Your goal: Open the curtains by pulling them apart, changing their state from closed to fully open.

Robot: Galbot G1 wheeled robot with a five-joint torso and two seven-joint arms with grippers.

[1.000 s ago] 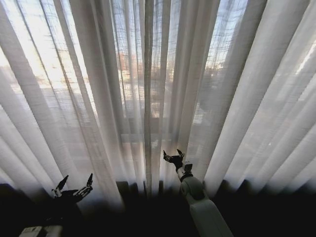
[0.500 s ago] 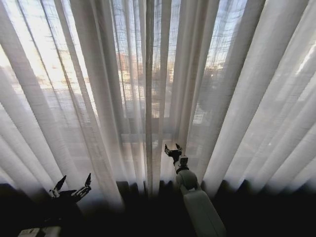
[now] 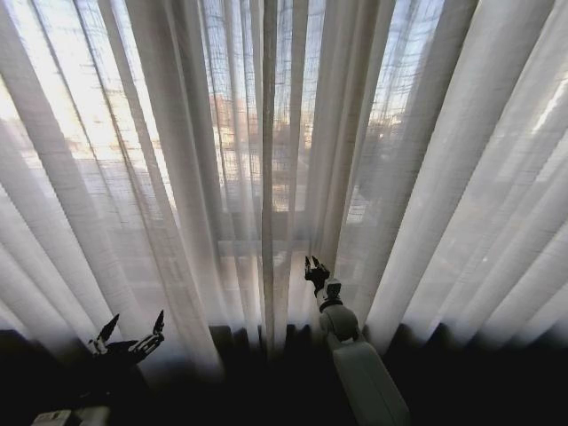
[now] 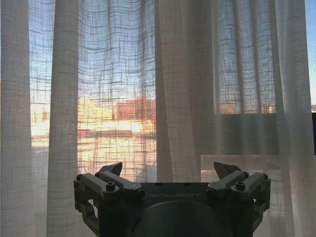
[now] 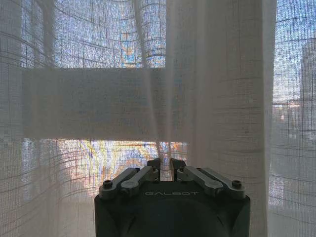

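The sheer white curtains [image 3: 177, 177] hang closed in long vertical folds across the whole window. My right gripper [image 3: 314, 266] is stretched forward at the centre, just right of the middle fold, and its fingers are closing on a thin fold of curtain [image 5: 217, 98]. In the right wrist view the right gripper [image 5: 165, 163] has its tips slightly apart with fabric between them. My left gripper [image 3: 131, 330] sits low at the left, open, short of the fabric. The left wrist view shows the left gripper [image 4: 170, 170] spread wide, facing the curtains [image 4: 177, 98] with nothing between its fingers.
Behind the fabric a horizontal window frame bar [image 5: 98, 103] crosses at about the right gripper's height, seen through the weave. City buildings [image 4: 133, 111] glow outside. A dark strip of floor or sill [image 3: 461, 382] runs below the curtain hems.
The right gripper has reached forward and slightly up into the centre fold and has gone from open to nearly shut on the fabric. The left gripper has stayed where it was, open.
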